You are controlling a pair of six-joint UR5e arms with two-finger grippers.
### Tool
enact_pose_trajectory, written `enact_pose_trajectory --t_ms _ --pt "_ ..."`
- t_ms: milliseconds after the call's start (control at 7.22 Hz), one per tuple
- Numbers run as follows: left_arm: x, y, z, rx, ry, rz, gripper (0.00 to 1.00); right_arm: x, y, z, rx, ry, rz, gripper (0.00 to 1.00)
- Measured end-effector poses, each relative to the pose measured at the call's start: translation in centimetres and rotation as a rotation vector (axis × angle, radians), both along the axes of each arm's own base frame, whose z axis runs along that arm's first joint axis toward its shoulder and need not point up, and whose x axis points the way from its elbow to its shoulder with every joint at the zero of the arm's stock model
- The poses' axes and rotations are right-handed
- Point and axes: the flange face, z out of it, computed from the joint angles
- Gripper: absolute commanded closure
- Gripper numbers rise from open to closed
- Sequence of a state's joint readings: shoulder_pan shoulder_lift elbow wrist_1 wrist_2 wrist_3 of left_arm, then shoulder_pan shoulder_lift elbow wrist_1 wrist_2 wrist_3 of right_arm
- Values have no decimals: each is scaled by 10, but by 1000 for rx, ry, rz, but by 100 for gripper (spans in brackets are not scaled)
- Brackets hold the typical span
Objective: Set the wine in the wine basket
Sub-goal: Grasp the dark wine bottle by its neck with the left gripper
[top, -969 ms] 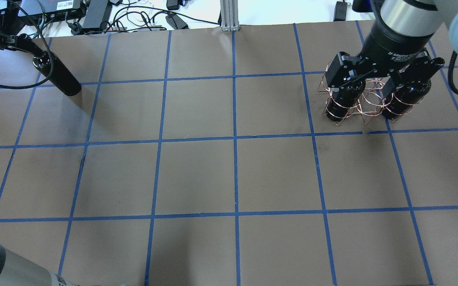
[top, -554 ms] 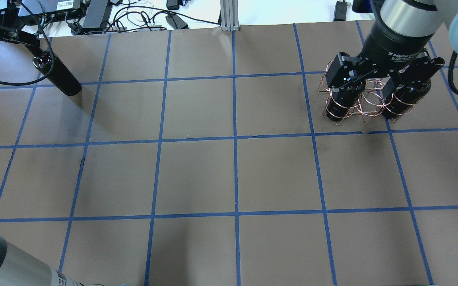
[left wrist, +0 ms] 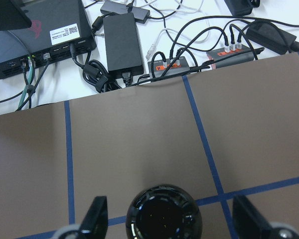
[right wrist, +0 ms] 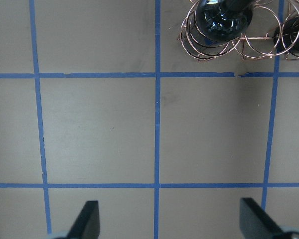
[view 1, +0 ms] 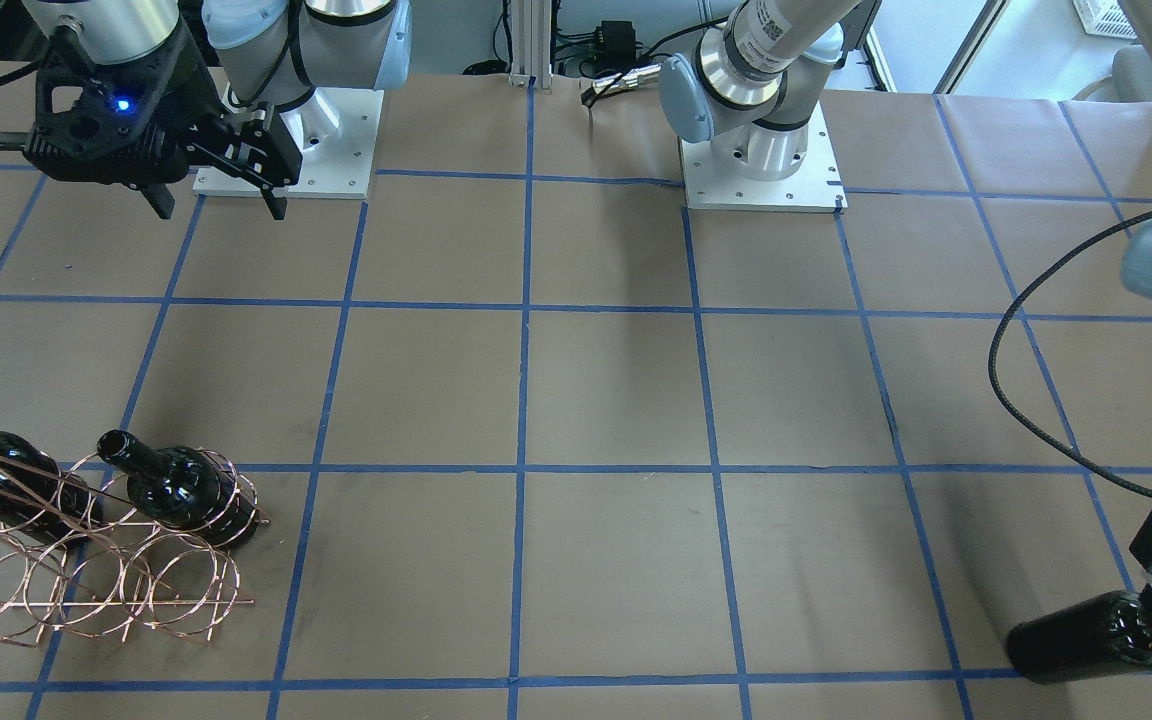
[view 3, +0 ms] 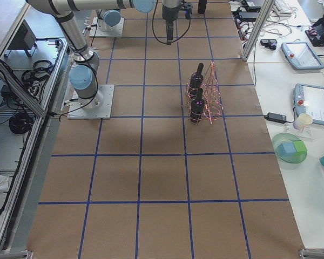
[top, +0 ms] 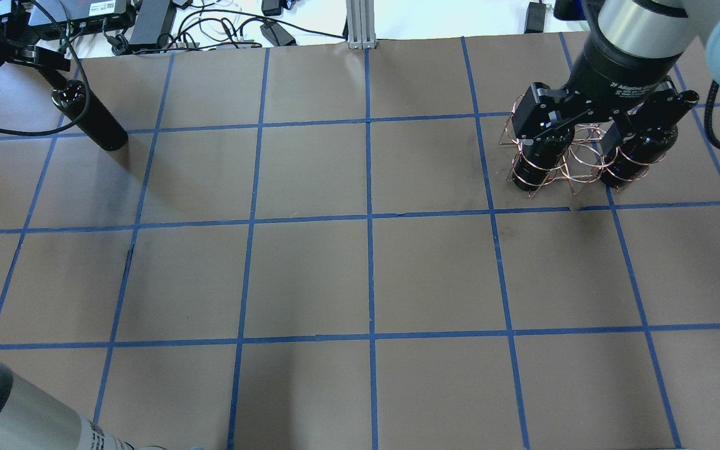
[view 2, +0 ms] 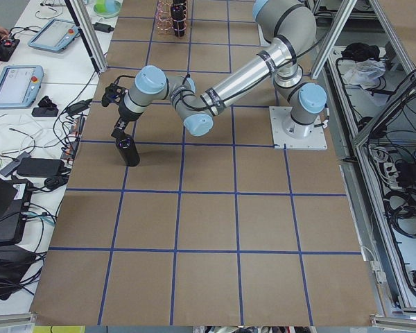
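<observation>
- Exterior front-facing: the glossy black glass wine bottle [view 1: 1076, 640] stands at a corner of the brown, blue-taped table [view 1: 616, 390] on the robot's left. It is well apart from the rose-gold wire wine basket [view 1: 126, 601], whose rings already cradle two like black bottles [view 1: 184, 487]. The right gripper [view 1: 221, 211] hangs high, jaws apart.
- Overhead: that raised gripper overlaps the basket and may crowd a delivery.
- Exterior left: the bottle is upright beneath the outstretched left arm [view 2: 229, 76].
- Exterior right: the twisted handle [view 3: 212, 73] rises beside the loaded bottles, probably another obstacle.
- Left wrist: the left gripper [left wrist: 173, 216] is spread, with a gap on each side of the bottle's round top. It looks poised for a grasp not yet made. Black power bricks and cables [left wrist: 122, 42] lie beyond the table edge.
- Right wrist: the spread fingers hold nothing, and the basket shows at the upper edge.
</observation>
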State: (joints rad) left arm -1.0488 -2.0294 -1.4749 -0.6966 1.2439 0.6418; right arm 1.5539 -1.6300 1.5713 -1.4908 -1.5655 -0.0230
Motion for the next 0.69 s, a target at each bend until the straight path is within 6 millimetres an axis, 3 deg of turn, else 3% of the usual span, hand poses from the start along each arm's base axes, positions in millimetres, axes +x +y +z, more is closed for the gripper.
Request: enact_pose_trajectory --t_ms 415,692 --pt "6 1 -1 0 4 9 37 0 0 0 1 0 1 0" --pt "7 1 -1 -1 6 10 52 -2 0 -1 4 16 1 0"
